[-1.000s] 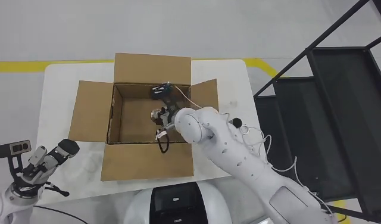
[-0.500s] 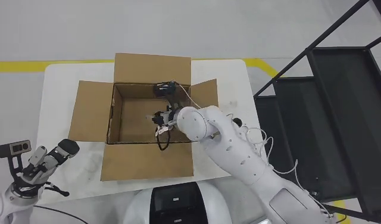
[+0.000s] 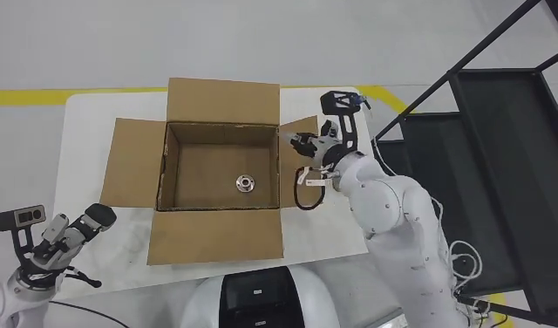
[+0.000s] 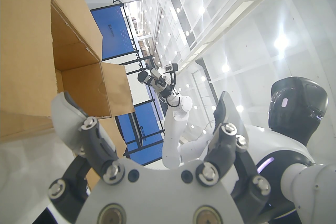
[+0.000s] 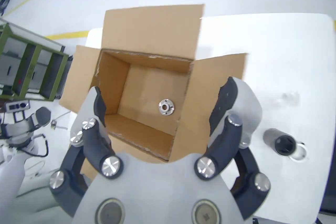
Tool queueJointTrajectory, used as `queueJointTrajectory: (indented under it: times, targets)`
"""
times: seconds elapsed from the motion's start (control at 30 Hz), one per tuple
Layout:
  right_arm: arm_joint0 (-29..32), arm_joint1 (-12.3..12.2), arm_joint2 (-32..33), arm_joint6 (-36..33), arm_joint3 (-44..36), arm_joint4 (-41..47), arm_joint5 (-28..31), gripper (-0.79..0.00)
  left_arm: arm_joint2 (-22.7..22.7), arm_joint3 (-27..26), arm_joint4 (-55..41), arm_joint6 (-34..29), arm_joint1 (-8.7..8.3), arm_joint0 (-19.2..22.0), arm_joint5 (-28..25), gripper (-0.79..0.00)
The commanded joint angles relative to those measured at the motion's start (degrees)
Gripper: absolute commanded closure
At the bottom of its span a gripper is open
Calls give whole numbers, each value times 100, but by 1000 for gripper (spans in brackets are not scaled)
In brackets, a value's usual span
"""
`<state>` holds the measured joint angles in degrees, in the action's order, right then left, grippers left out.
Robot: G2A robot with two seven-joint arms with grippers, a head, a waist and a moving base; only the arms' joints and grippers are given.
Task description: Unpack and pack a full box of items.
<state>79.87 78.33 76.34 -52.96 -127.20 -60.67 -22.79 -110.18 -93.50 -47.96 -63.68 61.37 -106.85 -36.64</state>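
Note:
An open cardboard box (image 3: 221,167) stands on the white table (image 3: 87,127), all flaps folded out. A small round metal flange (image 3: 244,184) lies alone on the box floor, and the right wrist view shows the flange (image 5: 166,107) from above. My right gripper (image 3: 295,139) hovers over the box's right flap, open and empty, fingers (image 5: 236,96) spread wide. My left gripper (image 3: 94,216) sits low off the table's near left corner, open and empty, looking up past the box (image 4: 76,70).
A dark cylinder (image 5: 282,143) lies on the table right of the box, with a small clear item (image 5: 291,97) farther along. A black metal shelf rack stands beyond the table's right edge.
My right arm has come up out of the box and swung right, over the right flap. The flange now lies uncovered on the box floor. The left arm has not moved.

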Motion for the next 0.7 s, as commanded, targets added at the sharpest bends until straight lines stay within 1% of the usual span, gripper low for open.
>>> queueJointTrajectory:
  times: [0.0,0.13,0.23,0.37,0.47,0.53,0.67]
  targets:
    - [200,-19,157,5,-128,-177,-109,-785,0,0,0,0,0,0,0,-785]
    - [676,-45,530,56,-219,-448,-540,-785,0,0,0,0,0,0,0,-785]
    - [1024,-52,721,0,-129,-515,-851,-785,0,0,0,0,0,0,0,-785]
    - [1269,-58,832,-127,48,-518,-1003,-785,0,0,0,0,0,0,0,-785]
    - [1420,-64,900,-134,235,-498,-1007,-785,0,0,0,0,0,0,0,-785]
    - [1495,-57,950,-72,268,-370,-1054,-785,0,0,0,0,0,0,0,-785]
    - [1620,-52,997,87,297,-132,-955,-785,0,0,0,0,0,0,0,-785]
